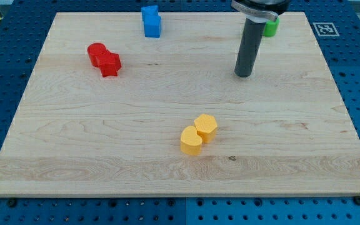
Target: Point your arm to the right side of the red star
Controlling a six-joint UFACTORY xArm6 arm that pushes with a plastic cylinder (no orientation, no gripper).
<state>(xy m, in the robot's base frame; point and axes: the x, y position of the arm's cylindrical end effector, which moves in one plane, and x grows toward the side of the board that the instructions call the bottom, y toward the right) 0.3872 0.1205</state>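
A red star (110, 64) lies at the upper left of the wooden board (74, 144), touching a red round block (96, 54) on its upper left. My tip (244, 74) rests on the board at the upper right, far to the right of the red star, with open board between them.
Two blue blocks (151, 22) sit together at the view's top, left of centre. A green block (271, 26) is partly hidden behind the rod at the top right. Two yellow blocks (199, 134) touch each other below the board's centre.
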